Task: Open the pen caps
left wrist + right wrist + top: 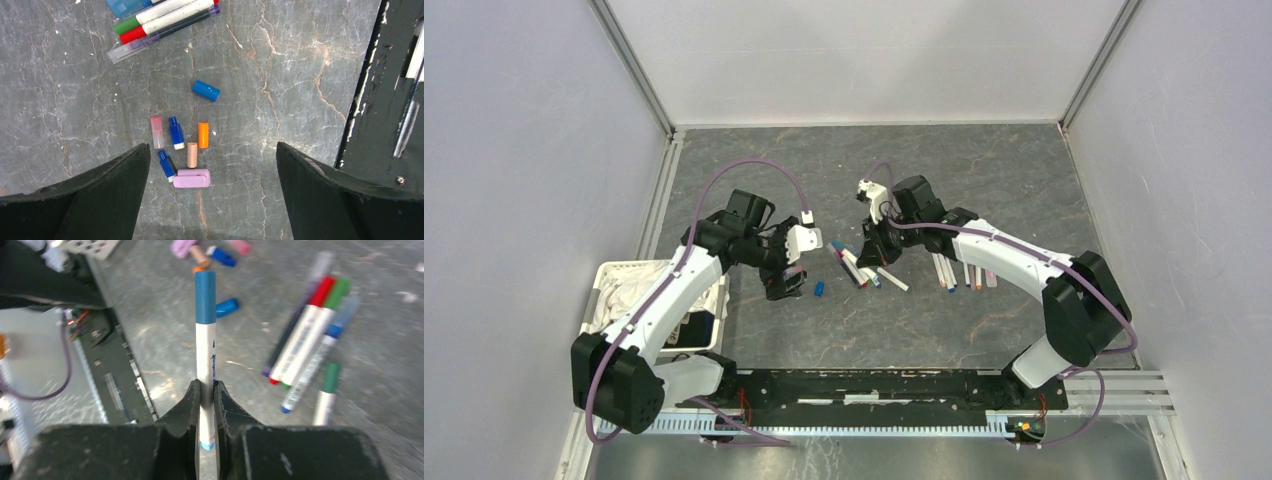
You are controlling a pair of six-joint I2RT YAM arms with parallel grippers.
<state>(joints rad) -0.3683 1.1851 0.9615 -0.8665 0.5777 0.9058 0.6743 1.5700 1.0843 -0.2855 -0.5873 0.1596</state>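
My right gripper (pixel 206 390) is shut on the white barrel of a pen (pixel 205 355) that still wears its blue cap (pixel 205 297), held above the table. In the top view this gripper (pixel 871 245) is over a group of pens (pixel 856 266). My left gripper (pixel 212 147) is open and empty, above several loose pen caps: blue (pixel 206 90), orange (pixel 203 135), pink (pixel 157 132), tan (pixel 192 154) and lilac (pixel 192 178). In the top view it (pixel 786 275) is left of the blue cap (pixel 819 289). Capped pens (pixel 310 340) lie to the right in the right wrist view.
A second row of pens (pixel 964 272) lies under the right forearm. A white basket (pixel 619 290) with cloth stands at the table's left edge. The black base rail (pixel 874 385) runs along the near edge and shows in the left wrist view (pixel 380 100).
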